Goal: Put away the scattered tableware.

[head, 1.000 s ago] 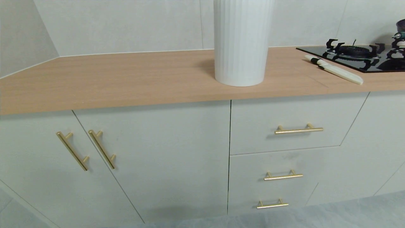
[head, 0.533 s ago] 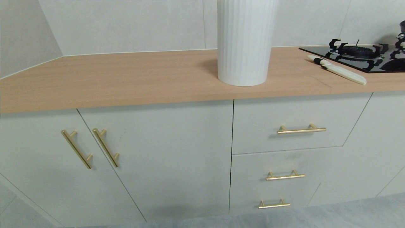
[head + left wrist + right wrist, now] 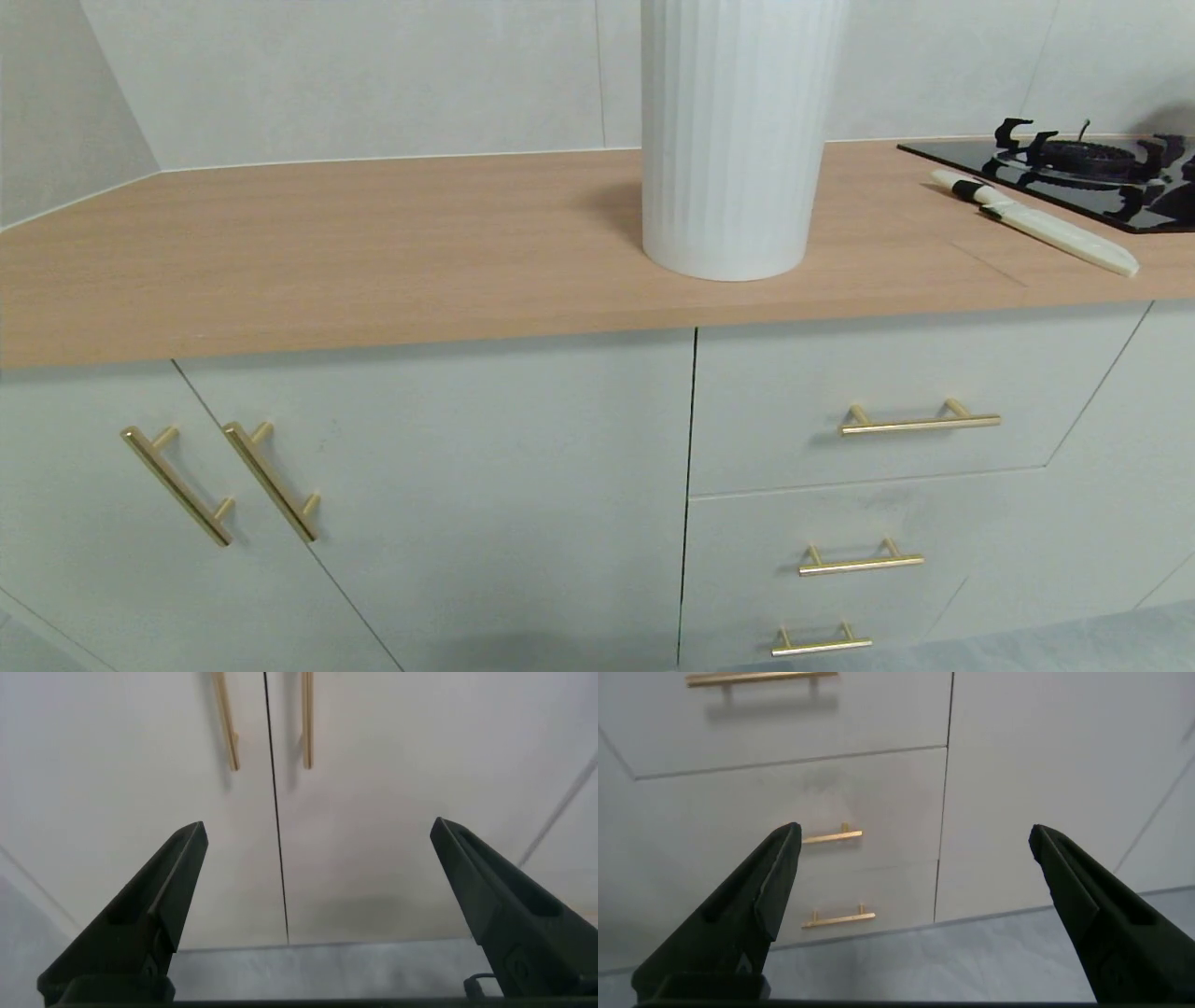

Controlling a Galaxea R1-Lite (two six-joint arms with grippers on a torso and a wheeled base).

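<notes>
Head view: a white ribbed container [image 3: 733,140] is standing on the wooden counter [image 3: 373,243], near its front edge. The knife [image 3: 1036,226] is lying flat on the counter to the right of the container, well apart from it and just in front of the black hob [image 3: 1074,173]. Its long axis is running diagonally. The black-banded handle end is pointing back toward the container and the hob, and the pale blade tip is pointing away from the container, toward the counter's front edge. Three drawer handles [image 3: 920,422] are sitting below the container to its right, and two door handles [image 3: 271,481] below to its left.

Left wrist view: the left gripper [image 3: 318,831] is holding its fingers wide apart with nothing between them, facing the two door handles [image 3: 224,719].

Right wrist view: the right gripper [image 3: 915,833] is likewise spread wide and holding nothing, facing the drawer handles [image 3: 831,837].
</notes>
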